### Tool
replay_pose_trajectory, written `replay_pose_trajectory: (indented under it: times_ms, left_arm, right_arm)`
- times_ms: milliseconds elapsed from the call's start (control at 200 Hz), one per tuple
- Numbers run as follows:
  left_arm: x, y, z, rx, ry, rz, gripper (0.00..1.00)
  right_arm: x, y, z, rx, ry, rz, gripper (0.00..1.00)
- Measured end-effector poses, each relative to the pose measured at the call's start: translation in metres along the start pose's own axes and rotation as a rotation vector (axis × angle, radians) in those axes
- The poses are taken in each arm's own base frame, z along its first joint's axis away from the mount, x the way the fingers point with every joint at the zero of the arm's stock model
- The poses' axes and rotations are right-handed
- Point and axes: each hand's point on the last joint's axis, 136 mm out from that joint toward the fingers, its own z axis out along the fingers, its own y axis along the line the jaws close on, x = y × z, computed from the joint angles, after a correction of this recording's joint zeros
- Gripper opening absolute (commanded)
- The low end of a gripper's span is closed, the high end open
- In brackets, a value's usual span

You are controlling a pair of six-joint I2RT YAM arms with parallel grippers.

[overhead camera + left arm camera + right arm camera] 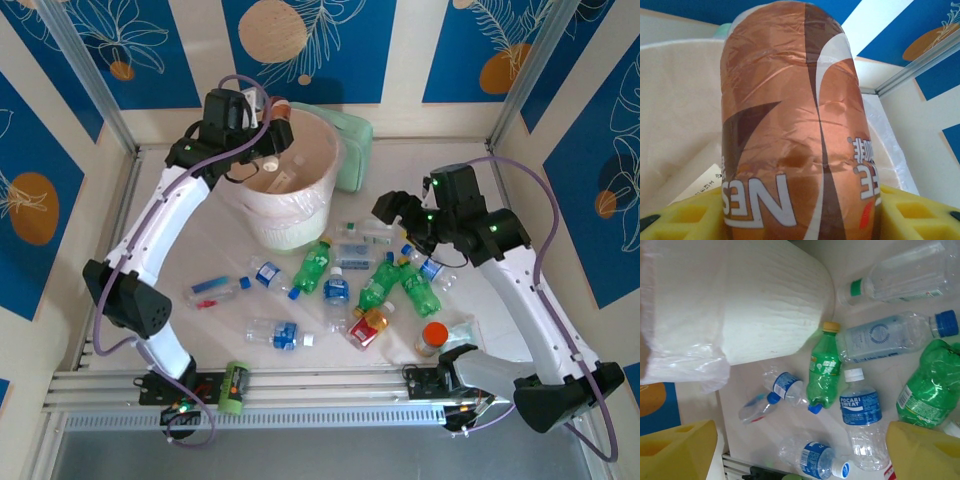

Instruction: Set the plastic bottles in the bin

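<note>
The bin, a round white bucket lined with a pinkish bag, stands upright toward the far side of the desk, with a pale bottle lying inside. A brown-wrapped bottle hangs over its mouth, clamped in the left pincer. In front of the bin, green bottles, clear blue-labelled bottles and a red-yellow bottle lie scattered on their sides.

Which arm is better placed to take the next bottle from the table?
Right: the right tool is open above the yellow-capped green bottle; the left tool grips a brown-labelled bottle over the bin.
</note>
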Motion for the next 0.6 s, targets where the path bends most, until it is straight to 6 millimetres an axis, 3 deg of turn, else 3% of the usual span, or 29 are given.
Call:
replay_pose_trajectory:
  times_ms: [160, 330, 600]
  left_arm:
    - [0.004, 0.004, 0.004, -0.017, 0.022, 0.013, 0.61]
    - [0.009, 0.010, 0.015, -0.034, 0.042, 0.016, 0.77]
    - [0.011, 0.011, 0.016, -0.039, 0.047, 0.008, 0.83]
  right_arm:
    - [0.003, -0.006, 0.004, 0.017, 0.011, 0.006, 0.87]
    - [0.003, -0.010, 0.006, 0.032, 0.008, 0.009, 0.87]
    - [0.018, -0.050, 0.015, 0.179, 0.049, 0.047, 0.87]
